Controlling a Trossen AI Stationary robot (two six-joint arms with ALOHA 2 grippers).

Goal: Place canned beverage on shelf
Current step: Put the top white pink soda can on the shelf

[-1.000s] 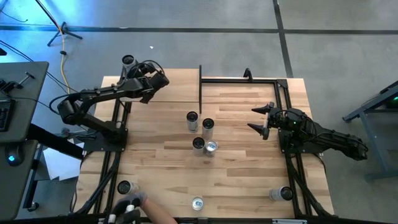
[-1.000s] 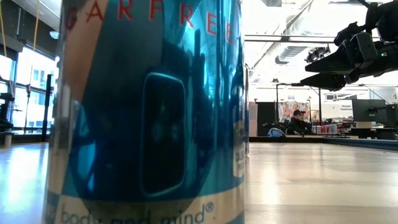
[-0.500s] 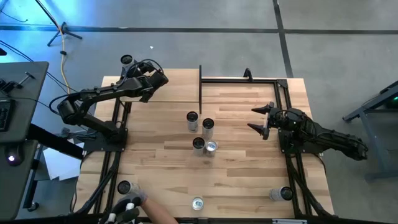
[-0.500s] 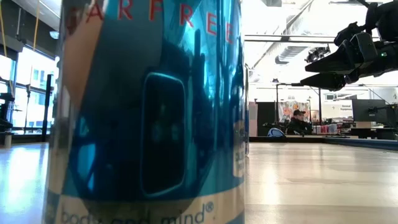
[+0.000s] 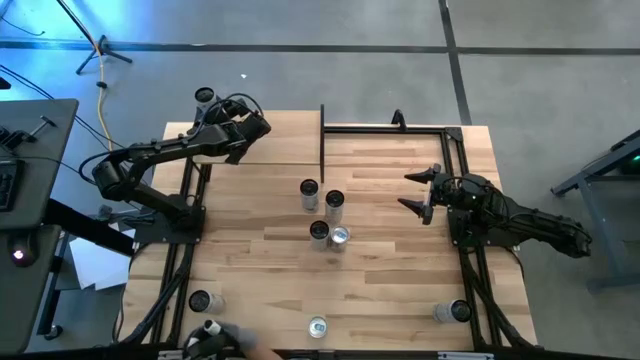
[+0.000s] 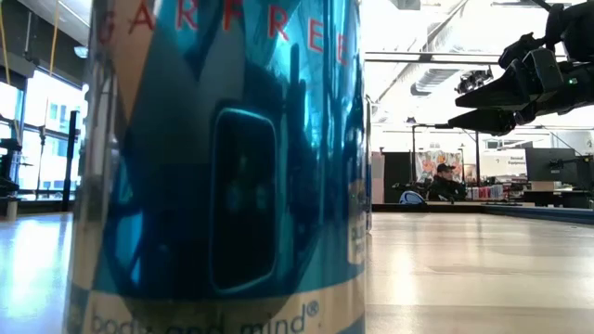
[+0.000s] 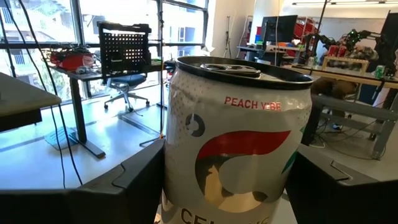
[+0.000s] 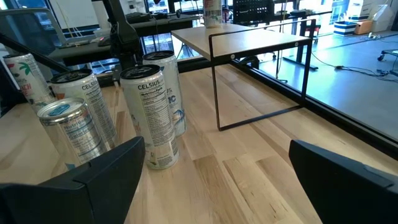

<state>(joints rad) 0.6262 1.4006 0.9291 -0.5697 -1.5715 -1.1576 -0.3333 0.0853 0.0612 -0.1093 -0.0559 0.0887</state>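
A white can [image 5: 204, 97] marked with a red and green swirl stands upright between the fingers of my left gripper [image 5: 216, 105], over the far left end of the shelf [image 5: 285, 140]. It fills the left wrist view [image 7: 239, 137]. The shelf is a pale board on thin black posts, which also shows in the right wrist view [image 8: 249, 34]. My right gripper [image 5: 418, 192] hangs open and empty at the table's right, above the tabletop [image 6: 483, 107]. Several more cans [image 5: 322, 212] stand on their bases mid-table [image 8: 149, 118]. My left gripper pinches the white can's side walls [image 7: 177, 186] between its two fingers, one on each side. The fingers lie level and point toward the table's far left corner. The can stands upright, top up. Its base is hidden, so whether it rests on the shelf does not show.
Single cans stand near the front edge at the left [image 5: 200, 300], middle [image 5: 318, 325] and right [image 5: 452, 312]. The middle one fills the low view [image 6: 223, 167]. A person's gloved hand [image 5: 212, 335] is at the near left edge. A bare black frame [image 5: 440, 130] runs along the far right.
The person's hand by the near-left can has drawn back toward the table's near edge, away from that can. Both arms have kept still.
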